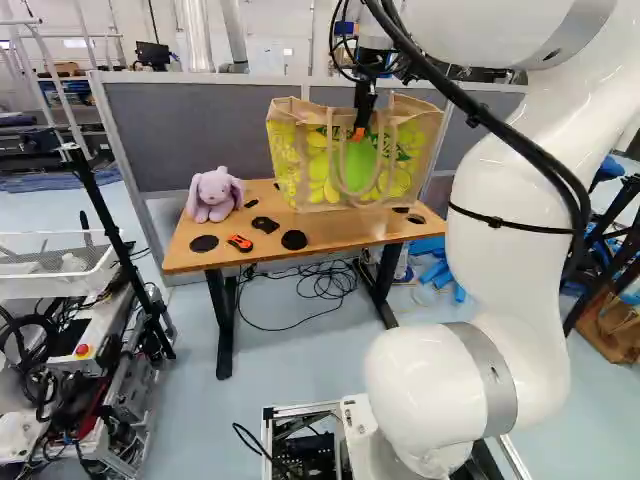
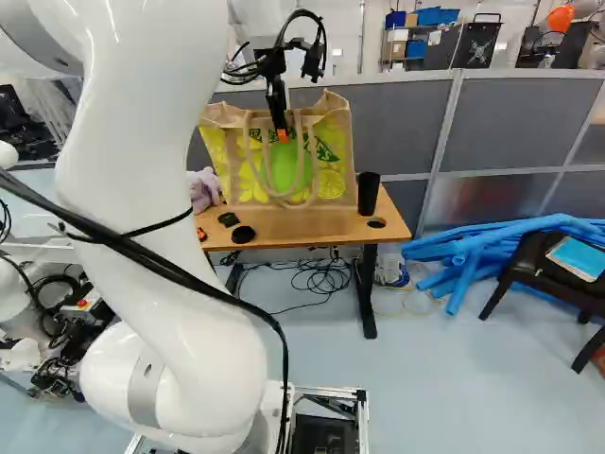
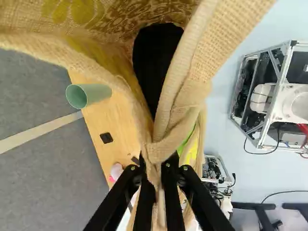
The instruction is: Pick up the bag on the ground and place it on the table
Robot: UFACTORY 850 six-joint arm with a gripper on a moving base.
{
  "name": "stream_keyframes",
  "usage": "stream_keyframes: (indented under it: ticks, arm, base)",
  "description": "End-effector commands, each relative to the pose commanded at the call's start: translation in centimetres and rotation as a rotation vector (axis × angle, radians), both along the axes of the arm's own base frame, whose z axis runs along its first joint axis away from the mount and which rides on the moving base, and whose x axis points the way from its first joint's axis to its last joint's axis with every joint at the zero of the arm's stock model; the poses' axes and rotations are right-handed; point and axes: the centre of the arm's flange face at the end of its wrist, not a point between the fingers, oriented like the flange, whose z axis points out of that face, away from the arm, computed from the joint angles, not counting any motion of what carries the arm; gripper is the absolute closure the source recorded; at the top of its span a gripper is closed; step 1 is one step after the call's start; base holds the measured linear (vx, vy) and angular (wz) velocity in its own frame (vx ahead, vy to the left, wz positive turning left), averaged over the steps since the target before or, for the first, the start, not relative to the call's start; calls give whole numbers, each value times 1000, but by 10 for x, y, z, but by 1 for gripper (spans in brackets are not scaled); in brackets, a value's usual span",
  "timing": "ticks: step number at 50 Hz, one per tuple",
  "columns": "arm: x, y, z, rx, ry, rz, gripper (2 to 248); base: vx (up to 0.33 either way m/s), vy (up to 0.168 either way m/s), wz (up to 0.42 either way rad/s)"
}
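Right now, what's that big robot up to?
The white robot arm has its gripper shut on the top part of a big yellow-and-tan bag. The bag is over the wooden table, where a purple stuffed bunny sits too. I can't tell whether the bag's bottom touches the tabletop.

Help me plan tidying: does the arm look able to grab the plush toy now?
Probably not: its gripper is shut on the bag and would likely have to let go first, though nothing covers the plush toy in the left base view.
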Motion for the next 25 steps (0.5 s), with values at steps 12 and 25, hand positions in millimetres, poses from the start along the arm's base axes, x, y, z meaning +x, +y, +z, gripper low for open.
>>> stream_keyframes:
  ticks: [12,25]
  arm:
    - [0,0,0,26,-1,-121,227]
    - [0,0,0,55,-2,-254,227]
  base:
    - [0,0,0]
    - [0,0,0]
